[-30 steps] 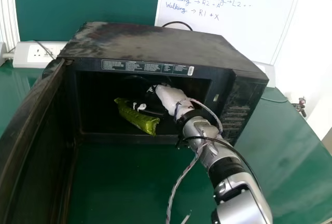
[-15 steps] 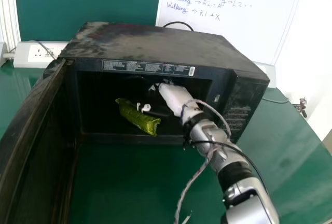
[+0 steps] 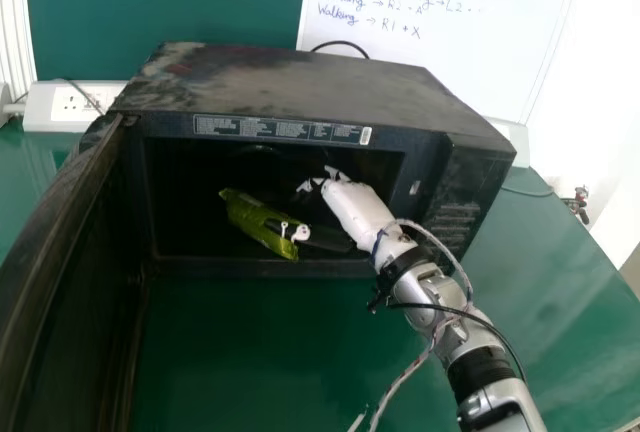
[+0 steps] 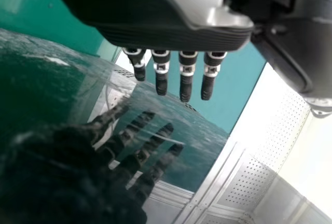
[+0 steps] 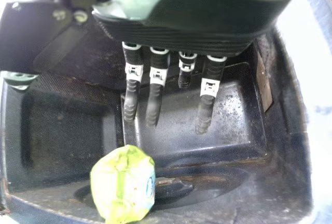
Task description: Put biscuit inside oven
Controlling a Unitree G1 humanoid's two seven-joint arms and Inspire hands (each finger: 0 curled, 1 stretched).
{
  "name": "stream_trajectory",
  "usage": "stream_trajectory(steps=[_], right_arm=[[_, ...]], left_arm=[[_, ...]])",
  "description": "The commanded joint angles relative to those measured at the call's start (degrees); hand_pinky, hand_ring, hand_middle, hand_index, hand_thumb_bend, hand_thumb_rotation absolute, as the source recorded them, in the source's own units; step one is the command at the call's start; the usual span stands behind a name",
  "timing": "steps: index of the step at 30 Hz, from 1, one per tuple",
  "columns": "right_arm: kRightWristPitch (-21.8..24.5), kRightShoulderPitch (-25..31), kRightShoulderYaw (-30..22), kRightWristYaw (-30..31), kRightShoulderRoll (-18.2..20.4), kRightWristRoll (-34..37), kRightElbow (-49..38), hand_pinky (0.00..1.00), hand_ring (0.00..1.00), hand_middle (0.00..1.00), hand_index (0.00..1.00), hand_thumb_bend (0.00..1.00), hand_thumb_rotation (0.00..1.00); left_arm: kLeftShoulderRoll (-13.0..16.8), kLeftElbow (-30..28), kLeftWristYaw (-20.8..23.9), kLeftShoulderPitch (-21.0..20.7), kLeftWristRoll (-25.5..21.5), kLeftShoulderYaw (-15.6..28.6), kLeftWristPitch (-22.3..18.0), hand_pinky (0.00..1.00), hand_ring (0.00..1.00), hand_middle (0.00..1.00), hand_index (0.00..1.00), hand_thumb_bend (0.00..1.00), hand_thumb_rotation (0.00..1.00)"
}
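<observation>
Inside the oven (image 3: 300,128), the green biscuit packet (image 3: 250,220) lies slanted near the front of the cavity floor. My right hand (image 3: 352,208) is at the cavity's right part, beside the packet, its thumb close to the packet's front end. In the right wrist view my right hand (image 5: 155,73) has its fingers extended, and the packet (image 5: 122,185) lies apart from them inside the oven (image 5: 228,182). My left hand (image 4: 174,71) holds its fingers straight with nothing in them, over a dark glossy surface that mirrors them.
The oven door (image 3: 60,282) stands wide open on the left, extending toward the front. A white socket box (image 3: 72,104) is behind the oven at the left, and a whiteboard (image 3: 440,22) leans behind it. The green table (image 3: 250,352) carries the oven.
My right hand has shifted right and a little back toward the oven's opening, with its fingers showing more spread. The packet lies in nearly the same place.
</observation>
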Motion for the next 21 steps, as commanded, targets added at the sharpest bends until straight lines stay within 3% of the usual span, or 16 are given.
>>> stream_trajectory(steps=[1,10,15,21], right_arm=[[0.00,2.64,-1.24,1.08,-1.31,1.09,-3.26,0.52,0.62,0.67,0.68,0.97,0.43],[-0.67,11.16,-5.17,2.61,-5.15,2.11,-14.94,0.48,0.62,0.67,0.67,0.97,0.45],[2.15,18.75,-9.46,5.75,-7.89,3.76,-28.10,0.45,0.59,0.65,0.65,0.97,0.35],[5.51,28.69,-15.58,10.57,-10.52,7.01,-41.52,0.44,0.61,0.68,0.65,0.98,0.35]], left_arm=[[0.40,0.06,-0.38,0.17,-0.12,0.17,-0.14,1.00,0.96,0.94,0.95,0.89,0.89],[0.47,0.26,0.05,-0.11,0.46,0.02,0.01,0.99,0.95,0.94,0.93,0.90,0.88],[0.47,0.52,-0.30,-0.21,0.38,-0.03,-0.10,0.99,0.96,0.94,0.94,0.89,0.88],[0.51,0.35,0.34,-0.37,0.33,-0.09,0.39,0.99,0.95,0.94,0.93,0.89,0.88]])
